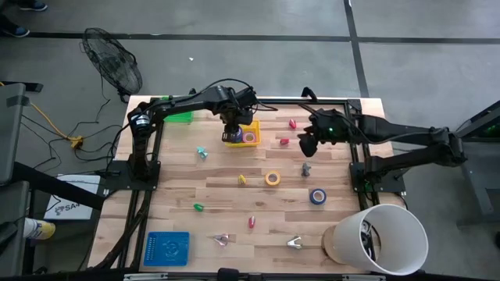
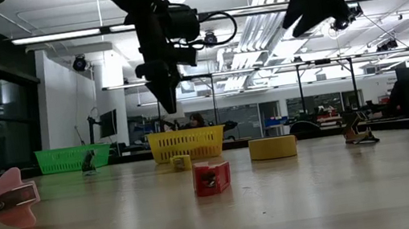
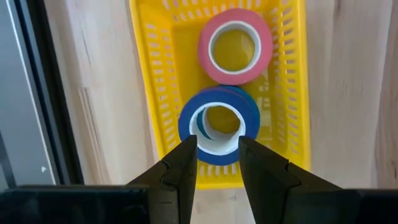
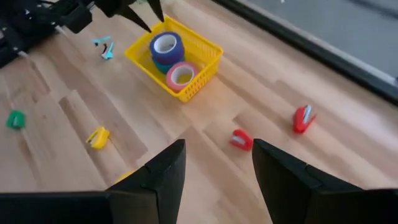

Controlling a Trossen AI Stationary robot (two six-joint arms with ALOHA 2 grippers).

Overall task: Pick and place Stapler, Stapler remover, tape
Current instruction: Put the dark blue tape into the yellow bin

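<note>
A yellow basket (image 1: 242, 134) (image 3: 149, 93) near the table's far edge holds a blue tape roll (image 3: 219, 124) stacked on a teal one, with a pink roll (image 3: 235, 46) beside them. My left gripper (image 3: 217, 152) (image 2: 166, 96) hangs open above the blue roll, pointing down, clear of it. My right gripper (image 4: 214, 155) (image 1: 308, 145) is open in the air to the basket's right, holding nothing. A yellow tape roll (image 1: 272, 179) and a blue one (image 1: 317, 196) lie flat on the table. Claw-shaped stapler removers (image 1: 294, 243) (image 1: 221, 240) lie near the front edge. Small red stapler-like pieces (image 4: 240, 140) (image 4: 303, 118) lie loose.
A green basket (image 1: 180, 117) stands at the far left and a white bucket (image 1: 376, 238) at the near right corner. A blue pad (image 1: 167, 248) lies at the near left. More removers (image 1: 201, 152) (image 1: 306, 168) and small green (image 1: 198, 207) and yellow (image 1: 242, 180) pieces dot the table.
</note>
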